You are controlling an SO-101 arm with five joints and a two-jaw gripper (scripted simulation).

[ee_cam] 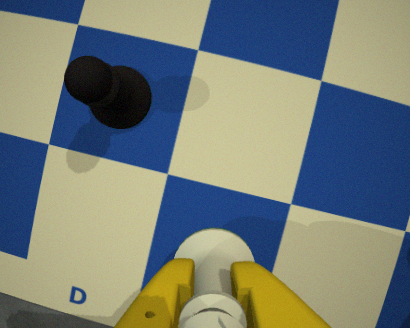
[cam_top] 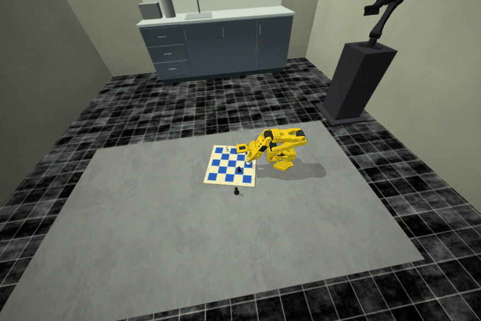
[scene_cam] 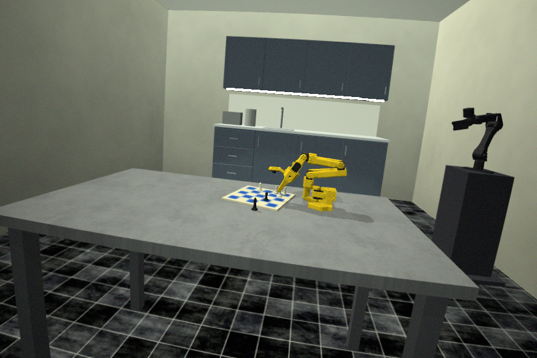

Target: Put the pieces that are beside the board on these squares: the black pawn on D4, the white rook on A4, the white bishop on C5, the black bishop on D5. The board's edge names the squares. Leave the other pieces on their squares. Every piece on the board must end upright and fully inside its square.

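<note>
White bishop (ee_cam: 214, 247) (scene_cam: 279, 194), as far as its notched head tells, stands between the fingers of the gripper (ee_cam: 212, 272) (cam_top: 247, 161) (scene_cam: 278, 191). They are closed in on its stem, with its round foot showing past the tips over blue C5; whether it bears on the board (ee_cam: 244, 127) (cam_top: 229, 184) (scene_cam: 249, 204) cannot be told. Just across a corner, the black pawn (ee_cam: 107, 92) (cam_top: 239, 169) (scene_cam: 266, 196) is upright on D4. Outside the board, near its front edge, the black bishop (cam_top: 236, 191) (scene_cam: 254, 204) stands on the grey table (cam_top: 186, 239) (scene_cam: 216, 228). More white pieces stand on the board toward its far side.

Yellow, the arm (cam_top: 287, 136) (scene_cam: 325, 161) is folded back above its base, beside the board, its wrist slanting down to the piece.

Dark tiles (cam_top: 202, 99) (scene_cam: 195, 315) cover the floor under pale walls. Behind are blue-grey cabinets (cam_top: 239, 47) (scene_cam: 277, 154) with a sink counter (cam_top: 248, 12) (scene_cam: 321, 133); to the right, a black arm (cam_top: 382, 17) (scene_cam: 485, 139) tops a dark pedestal (cam_top: 355, 83) (scene_cam: 475, 219).
</note>
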